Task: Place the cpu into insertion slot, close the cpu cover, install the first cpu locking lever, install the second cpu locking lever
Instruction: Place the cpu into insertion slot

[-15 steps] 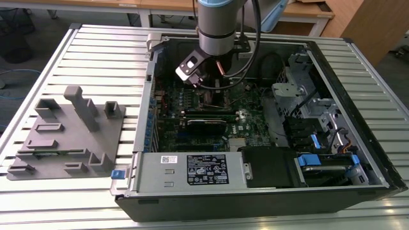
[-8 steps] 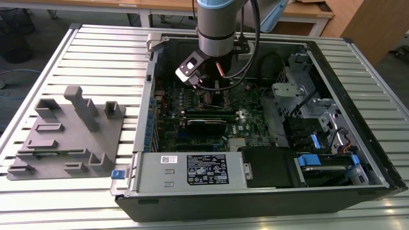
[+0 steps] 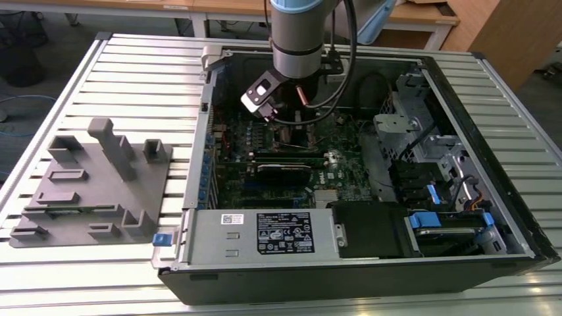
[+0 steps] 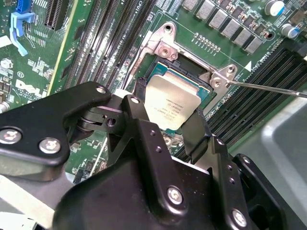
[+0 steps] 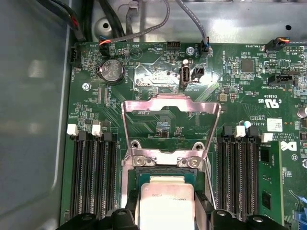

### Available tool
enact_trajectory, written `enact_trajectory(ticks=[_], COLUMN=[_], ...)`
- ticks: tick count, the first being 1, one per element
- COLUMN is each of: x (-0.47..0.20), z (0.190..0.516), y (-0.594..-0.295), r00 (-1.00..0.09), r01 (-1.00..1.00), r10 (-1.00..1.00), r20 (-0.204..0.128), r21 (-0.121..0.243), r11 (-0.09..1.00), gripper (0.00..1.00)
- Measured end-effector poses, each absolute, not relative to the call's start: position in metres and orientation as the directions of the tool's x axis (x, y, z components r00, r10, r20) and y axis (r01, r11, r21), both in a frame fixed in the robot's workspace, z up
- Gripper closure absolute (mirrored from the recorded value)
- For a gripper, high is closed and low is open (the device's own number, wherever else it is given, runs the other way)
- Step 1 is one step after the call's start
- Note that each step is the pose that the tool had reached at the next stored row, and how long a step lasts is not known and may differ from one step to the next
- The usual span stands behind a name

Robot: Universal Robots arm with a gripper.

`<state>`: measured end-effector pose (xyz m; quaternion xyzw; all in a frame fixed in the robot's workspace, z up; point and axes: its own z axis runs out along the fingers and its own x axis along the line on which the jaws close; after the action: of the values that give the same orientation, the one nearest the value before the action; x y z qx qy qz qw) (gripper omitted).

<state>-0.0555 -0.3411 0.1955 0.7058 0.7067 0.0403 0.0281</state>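
Right at the insertion slot (image 4: pixel 187 62), the hand (image 4: pixel 165 115) grips the cpu (image 4: pixel 172 98); cpu cover (image 5: pixel 170 98) raised.

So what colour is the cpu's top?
Dull silver-grey; the cpu shows best in the second wrist view.

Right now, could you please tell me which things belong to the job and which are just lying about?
Job: tool gripping the cpu, insertion slot, cpu cover, locking lever.
Lying about: grey fixture tray, coin battery, power supply.
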Motion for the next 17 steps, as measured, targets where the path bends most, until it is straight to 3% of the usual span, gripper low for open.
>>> enact_trajectory(ticks=[17], x=[-0.0555], z=[0.1954], y=[-0.3368], r00=[0.002], r01=[0.995], r10=[1.0], r20=[0.002], r21=[0.097], r11=[-0.002], gripper=[0.46])
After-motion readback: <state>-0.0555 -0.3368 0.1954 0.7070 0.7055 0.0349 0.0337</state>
